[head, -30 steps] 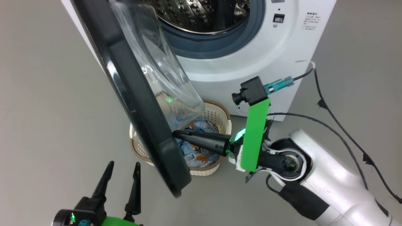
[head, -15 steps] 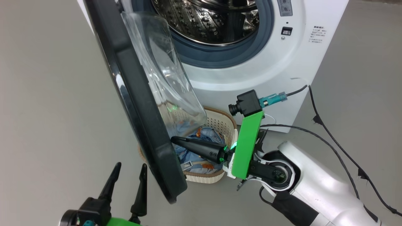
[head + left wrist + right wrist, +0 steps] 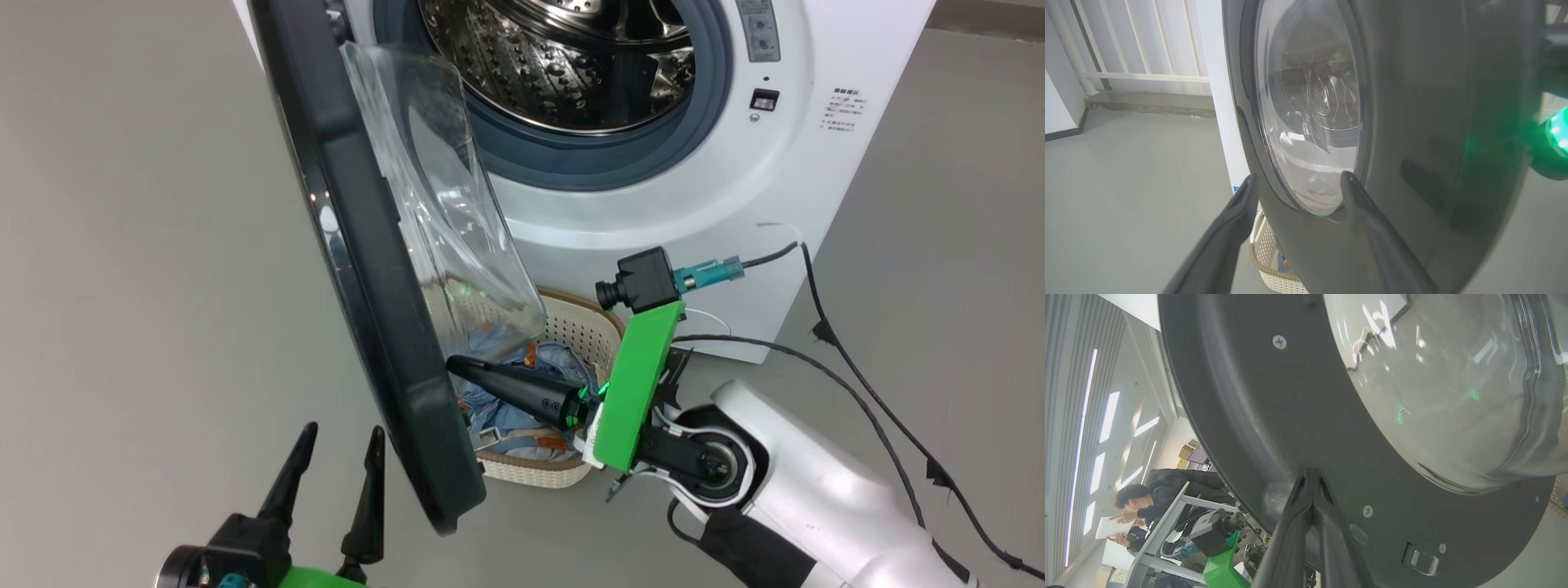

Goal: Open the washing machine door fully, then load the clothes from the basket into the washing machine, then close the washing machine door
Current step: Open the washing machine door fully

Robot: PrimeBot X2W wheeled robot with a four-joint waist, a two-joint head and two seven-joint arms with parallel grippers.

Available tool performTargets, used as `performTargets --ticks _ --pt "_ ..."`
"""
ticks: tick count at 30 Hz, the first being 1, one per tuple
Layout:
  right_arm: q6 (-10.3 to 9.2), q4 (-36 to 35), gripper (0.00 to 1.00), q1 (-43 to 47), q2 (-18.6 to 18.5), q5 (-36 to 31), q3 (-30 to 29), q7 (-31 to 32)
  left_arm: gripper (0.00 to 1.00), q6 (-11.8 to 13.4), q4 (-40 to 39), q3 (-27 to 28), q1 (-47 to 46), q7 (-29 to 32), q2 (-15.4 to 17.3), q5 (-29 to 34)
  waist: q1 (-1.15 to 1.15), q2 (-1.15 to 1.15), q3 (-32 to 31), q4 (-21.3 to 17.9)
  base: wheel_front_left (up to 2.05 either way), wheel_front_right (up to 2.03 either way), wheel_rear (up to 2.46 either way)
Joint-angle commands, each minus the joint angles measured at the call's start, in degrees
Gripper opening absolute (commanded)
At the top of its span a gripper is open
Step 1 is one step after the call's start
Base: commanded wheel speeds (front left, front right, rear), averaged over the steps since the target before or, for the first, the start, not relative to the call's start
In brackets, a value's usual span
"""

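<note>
Against the inner face of the washing machine door (image 3: 353, 245), low by its rim, the right gripper (image 3: 452, 364) touches with fingers clenched together, grasping nothing. On the door's near left side, the left gripper (image 3: 344, 429) hangs spread and empty. Just right of the door, the basket (image 3: 586, 327) of clothes (image 3: 557, 358) sits before the washing machine (image 3: 735, 220), part-screened by the door's glass.

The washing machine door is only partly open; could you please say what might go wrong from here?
The right arm's shut fingers press only their tips on the smooth inner rim of the washing machine door, so they may slip off. The door hangs over the basket and could block reaching the clothes.
</note>
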Motion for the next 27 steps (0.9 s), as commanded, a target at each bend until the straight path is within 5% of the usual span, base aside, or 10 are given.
performTargets --ticks 1,10,12,13,14,23,27 --pt "0.1 -1.3 0.0 1.3 2.0 0.3 0.8 -0.7 1.0 0.2 -1.5 1.8 -0.5 -0.4 0.7 -0.3 0.0 0.0 -0.1 0.1 0.0 0.0 0.0" --pt "0.1 -4.6 0.0 2.2 -1.1 -1.6 1.3 -5.0 1.0 -0.1 -0.9 3.3 0.1 -0.4 0.7 0.2 0.0 0.0 -1.9 -0.6 0.0 0.0 0.0" --pt "0.1 -6.0 0.4 2.5 -2.5 -3.0 1.6 -7.6 1.0 -0.2 -0.9 3.8 0.3 -0.4 0.7 0.4 0.0 0.0 -2.3 -1.0 0.0 0.0 0.0" --pt "0.1 -6.8 0.79 2.7 -3.3 -3.5 1.7 -9.0 1.0 -0.2 -1.0 4.1 0.4 -0.4 0.7 0.5 0.0 0.0 -2.4 -1.1 0.0 0.0 0.0" --pt "0.1 -7.5 1.0 2.9 -4.1 -4.0 1.9 -10.4 1.0 -0.2 -1.0 4.3 0.5 -0.4 0.7 0.5 0.0 0.0 -2.6 -1.4 0.0 0.0 0.0" --pt "0.1 -8.4 1.0 4.8 -14.4 -14.4 5.3 -31.6 1.0 -0.4 -1.3 6.6 2.0 -0.4 0.7 0.7 0.0 0.0 -4.1 -4.4 0.0 0.0 0.0" --pt "0.1 -5.2 1.0 7.9 -18.0 -20.2 3.5 -35.8 1.0 -0.6 -1.5 7.5 2.8 -0.4 0.7 1.0 0.0 0.0 -4.8 -5.9 0.0 0.0 0.0"
